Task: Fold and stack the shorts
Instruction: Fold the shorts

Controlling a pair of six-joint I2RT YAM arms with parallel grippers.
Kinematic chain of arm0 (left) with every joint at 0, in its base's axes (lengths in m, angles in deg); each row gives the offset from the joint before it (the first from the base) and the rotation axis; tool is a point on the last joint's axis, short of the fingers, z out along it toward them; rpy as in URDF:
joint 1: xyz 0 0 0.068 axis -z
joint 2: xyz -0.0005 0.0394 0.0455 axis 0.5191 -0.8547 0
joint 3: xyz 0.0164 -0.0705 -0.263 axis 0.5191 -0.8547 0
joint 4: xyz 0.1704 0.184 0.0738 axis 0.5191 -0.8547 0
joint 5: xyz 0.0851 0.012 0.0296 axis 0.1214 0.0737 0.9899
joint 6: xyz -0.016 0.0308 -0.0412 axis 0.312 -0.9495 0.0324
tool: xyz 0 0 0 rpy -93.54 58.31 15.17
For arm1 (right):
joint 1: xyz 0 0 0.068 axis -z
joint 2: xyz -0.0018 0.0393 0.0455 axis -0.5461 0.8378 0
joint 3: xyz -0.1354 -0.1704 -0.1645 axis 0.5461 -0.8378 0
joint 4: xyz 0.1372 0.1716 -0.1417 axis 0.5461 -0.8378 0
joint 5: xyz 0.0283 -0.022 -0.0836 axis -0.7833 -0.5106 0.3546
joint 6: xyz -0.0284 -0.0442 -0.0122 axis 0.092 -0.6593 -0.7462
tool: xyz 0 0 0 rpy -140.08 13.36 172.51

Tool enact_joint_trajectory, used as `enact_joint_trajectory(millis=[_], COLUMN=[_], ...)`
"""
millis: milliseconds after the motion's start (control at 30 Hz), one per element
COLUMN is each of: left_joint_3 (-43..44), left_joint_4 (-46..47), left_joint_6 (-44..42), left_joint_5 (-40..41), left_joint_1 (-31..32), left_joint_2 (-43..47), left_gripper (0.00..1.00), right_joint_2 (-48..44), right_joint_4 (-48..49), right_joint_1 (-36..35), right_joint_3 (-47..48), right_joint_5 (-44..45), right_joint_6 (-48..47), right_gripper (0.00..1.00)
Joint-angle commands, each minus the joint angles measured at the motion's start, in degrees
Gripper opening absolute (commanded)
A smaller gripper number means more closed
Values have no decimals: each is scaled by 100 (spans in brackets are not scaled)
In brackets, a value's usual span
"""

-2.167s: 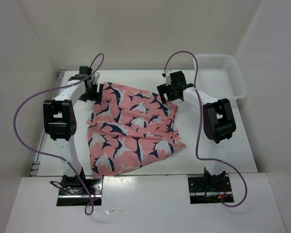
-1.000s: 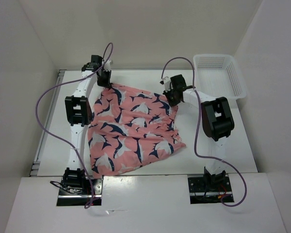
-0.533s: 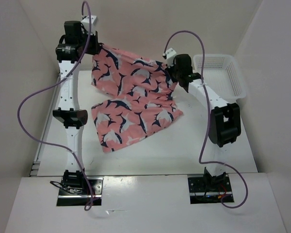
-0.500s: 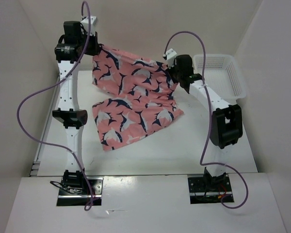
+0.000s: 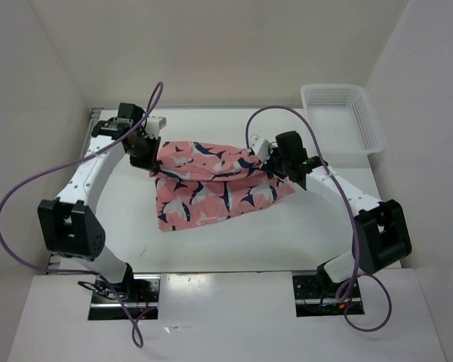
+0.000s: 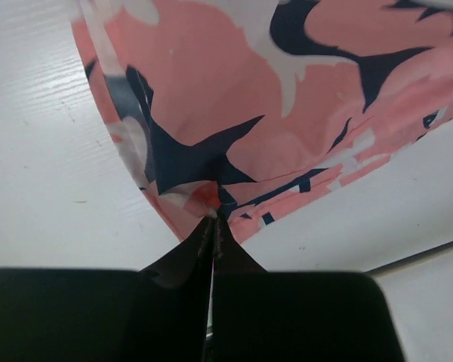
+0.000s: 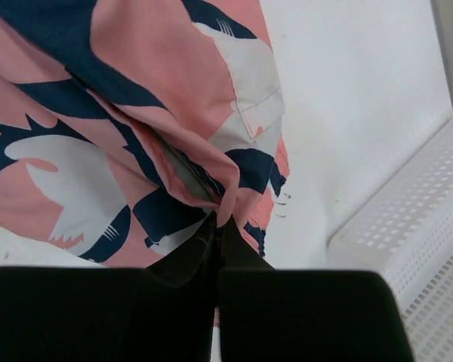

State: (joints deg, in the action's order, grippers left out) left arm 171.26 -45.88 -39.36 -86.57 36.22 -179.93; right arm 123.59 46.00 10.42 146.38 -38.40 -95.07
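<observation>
- Black-and-white left arm (image 5: 90,173) comes in from the near-left corner and reaches up toward the back-left part of the counter (image 5: 234,245).
- The left jaws are pinched tight on the left end of the shorts (image 5: 211,185). In the wrist view the two black tips meet, with a little tuck of pink cloth caught right between them.
- The shorts sit mid-counter, strung between the two arms. They're salmon pink with navy and white fish shapes all over.
- The top part is a bunched band running left to right between the two grips. Below it a flatter layer lies on the counter and pokes out toward the near side.
- The band is lifted up off the counter.
- Same deal with the right jaws: they're clamped shut on the right end of the shorts. That wrist view shows the tips closed on a gathered fold, beside a stitched white patch.
- The right arm (image 5: 340,188) bends in from the near-right corner.
- A white mesh basket (image 5: 366,124) sits at the far-right corner of the counter, near the right jaws but not touching the shorts.
</observation>
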Motion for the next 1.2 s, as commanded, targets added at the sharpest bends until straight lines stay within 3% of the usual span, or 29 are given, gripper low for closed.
enact_joint_trajectory(millis=[0, 233, 367, 467, 500, 533, 567, 633, 667, 833, 933, 967, 1033, 1100, 1167], left_joint_3=[-582, -716, -1163, -1366, -1567, -1699, -1840, -2069, -2244, -2360, -2307, -2307, -2307, -2508, -3042], left_joint_4=[746, 466, -8, -640, -1016, -1194, -1335, -1616, -1696, -1619, -715, -495, -370, -143, 156], left_joint_6=[-23, -23, -23, -23, -23, -23, -23, -23, -23, -23, -23, -23, -23, -23, -23], left_joint_5=[249, 249, 249, -319, -453, -550, -629, -683, -683, -446, -385, -315, -375, -280, 386], left_joint_1=[32, -82, 259, 575, 690, 813, 928, 1008, 1008, 771, 656, 656, 656, 656, 656], left_joint_2=[616, 1266, 1600, 1733, 1794, 1794, 1794, 1847, 1847, 1847, 1672, 1489, 1286, 1232, 1301], left_gripper=[0, 0, 0, 9, 23, 23, 39, 45, 47, 62, 69, 69, 69, 69, 70], right_joint_2=[-445, -885, -1035, -1088, -1296, -1412, -1543, -1816, -2096, -2415, -2082, -1959, -1520, -995, -554], right_joint_4=[-111, -602, -1051, -1665, -1936, -2052, -2167, -2404, -2405, -2405, -2108, -1749, -1352, -921, -727], right_joint_1=[-70, -70, -70, -70, -70, -70, -149, -263, -264, -264, -876, -1488, -2019, -2477, -2610], right_joint_3=[-232, -453, -392, -277, -277, -338, -443, -794, -874, -393, -101, -101, -250, -251, -32], right_joint_5=[-103, -190, -244, -532, -734, -736, -805, -702, -622, -927, -1141, -1036, -736, -814, -928], right_joint_6=[-522, -1269, -1559, -1787, -1953, -2086, -2252, -2717, -2789, -2326, -1492, -1176, -1085, -893, -708], right_gripper=[0, 0, 0, 0, 28, 28, 69, 82, 100, 100, 100, 100, 100, 92, 86])
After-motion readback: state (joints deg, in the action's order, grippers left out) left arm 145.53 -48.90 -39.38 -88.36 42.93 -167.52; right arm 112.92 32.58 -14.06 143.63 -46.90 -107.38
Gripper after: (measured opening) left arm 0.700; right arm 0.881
